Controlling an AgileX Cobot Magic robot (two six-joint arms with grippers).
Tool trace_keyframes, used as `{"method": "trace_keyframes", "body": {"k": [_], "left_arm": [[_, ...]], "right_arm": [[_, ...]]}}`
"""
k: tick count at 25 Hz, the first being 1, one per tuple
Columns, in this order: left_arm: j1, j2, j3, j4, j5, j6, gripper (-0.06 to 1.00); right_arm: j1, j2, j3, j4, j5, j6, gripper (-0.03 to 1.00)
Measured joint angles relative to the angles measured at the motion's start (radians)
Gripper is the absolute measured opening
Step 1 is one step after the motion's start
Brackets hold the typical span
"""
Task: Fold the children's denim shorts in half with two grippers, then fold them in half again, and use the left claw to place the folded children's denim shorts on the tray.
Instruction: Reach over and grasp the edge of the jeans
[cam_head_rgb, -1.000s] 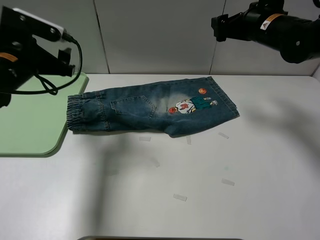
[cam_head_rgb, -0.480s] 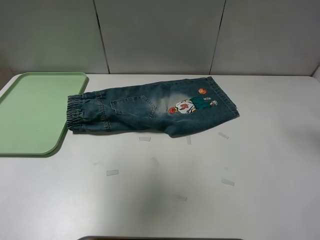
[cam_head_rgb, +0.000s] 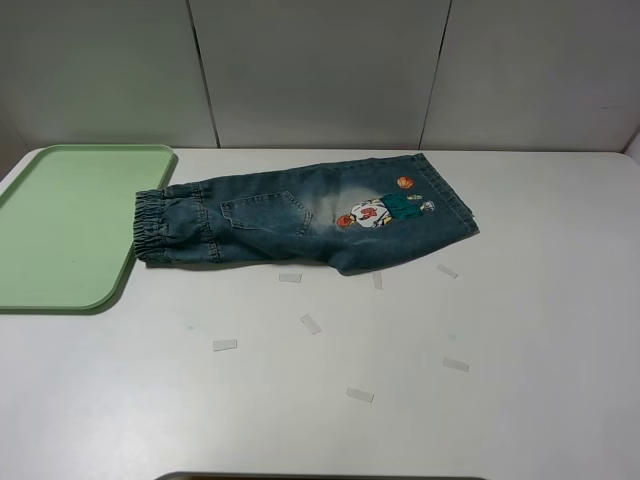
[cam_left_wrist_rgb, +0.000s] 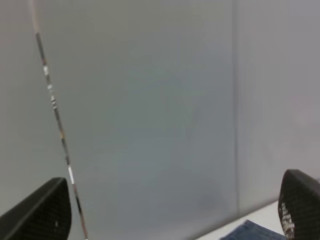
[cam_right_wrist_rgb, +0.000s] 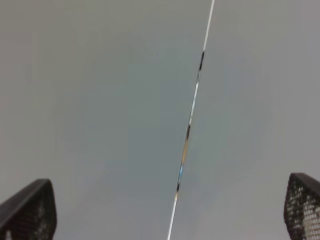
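one pair of children's denim shorts (cam_head_rgb: 300, 215), laid flat on the white table (cam_head_rgb: 520, 330), back pocket (cam_head_rgb: 265, 212) and cartoon print (cam_head_rgb: 372, 212) facing up. the shorts lie just right of the tray, lengthwise away from it, with the gathered waistband (cam_head_rgb: 150, 225) at the tray's right rim and seeming to lap just over it, and the leg hem at the end farthest from the tray. one pale green tray (cam_head_rgb: 60, 230), rounded corners, low rim; nothing but that waistband edge reaches it. seven small pale tape strips (cam_head_rgb: 311, 323) scattered on the table, all right of the tray and nearer the camera than the shorts. three grey wall panels (cam_head_rgb: 310, 70) behind the tray and table. two grippers, seen in the wrist views only: left gripper (cam_left_wrist_rgb: 170, 215) with its two dark fingertips (cam_left_wrist_rgb: 37, 217) spread wide apart, holding nothing, facing the wall, a corner of blue denim showing low between the tips; right gripper (cam_right_wrist_rgb: 165, 210) likewise with fingertips (cam_right_wrist_rgb: 27, 212) wide apart and nothing between them, facing a panel seam. the high view alone shows the tray, the strips and the whole shorts.
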Motion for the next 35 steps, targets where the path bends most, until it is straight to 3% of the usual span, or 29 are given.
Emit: {"method": "trace_keyframes", "body": {"k": [2,4,8,11,13,16,22,35], "left_arm": [[0.0,-0.053,0.0,0.115,0.071,-0.124,0.82],[0.0,-0.104,-0.001,0.297,0.168,-0.284,0.82],[0.0,-0.177,-0.001,0.663,0.497,-0.644,0.82],[0.0,-0.203,-0.001,0.796,0.733,-0.762,0.82],[0.0,-0.21,-0.001,0.81,0.841,-0.745,0.82],[0.0,-0.236,-0.001,0.76,0.894,-0.652,0.82],[0.0,-0.347,-0.001,0.558,0.876,-0.515,0.82],[0.0,-0.458,0.212,0.439,0.857,-0.488,0.82]], "right_arm": [[0.0,-0.025,0.0,0.0,0.016,0.0,0.69],[0.0,-0.045,0.0,0.0,0.023,0.0,0.69],[0.0,-0.058,0.0,0.0,0.03,0.0,0.69],[0.002,-0.056,0.0,0.0,0.036,0.001,0.69],[0.012,-0.056,0.0,0.0,0.04,0.001,0.69],[0.045,-0.056,0.0,-0.001,0.04,0.001,0.69],[0.091,-0.056,0.0,-0.02,0.042,0.001,0.69],[0.093,-0.056,0.0,-0.024,0.075,0.001,0.69]]}}
